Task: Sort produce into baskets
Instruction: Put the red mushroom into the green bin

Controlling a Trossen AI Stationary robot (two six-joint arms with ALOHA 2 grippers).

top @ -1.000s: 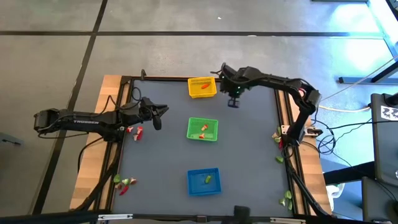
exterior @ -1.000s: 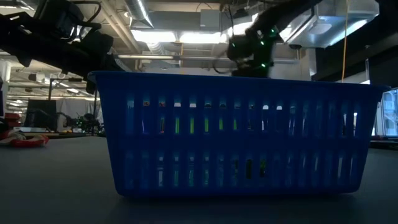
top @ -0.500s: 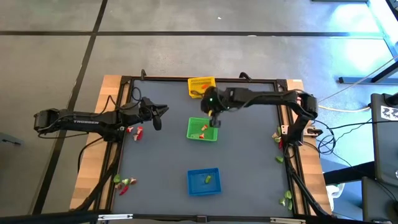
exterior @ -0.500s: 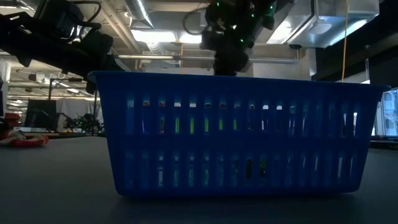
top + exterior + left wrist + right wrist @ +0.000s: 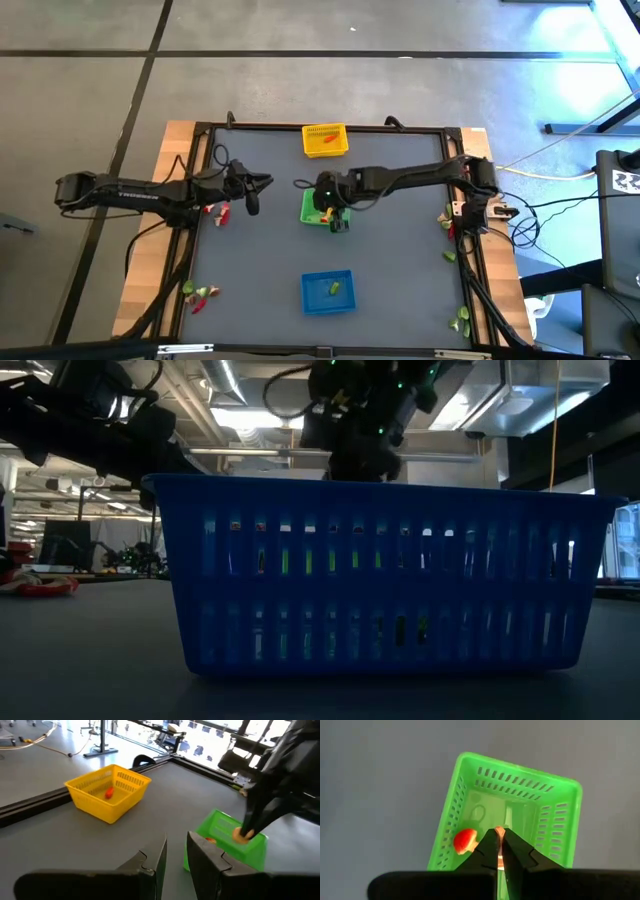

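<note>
Your right pincer point(image 5: 499, 851) hangs over the green basket point(image 5: 540, 800) at mid-table, clenched on a small pale-orange piece point(image 5: 498, 831). Such pieces look light, hard and smooth: pinch across the middle. Your left pincer point(image 5: 176, 855) waits near the table's left edge, nearly closed, empty.

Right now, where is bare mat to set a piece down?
Bare mat lies between the yellow basket and green basket, and between green basket and blue basket. Crowded: the right gripper hangs over the green basket; produce sits under the left gripper.
</note>
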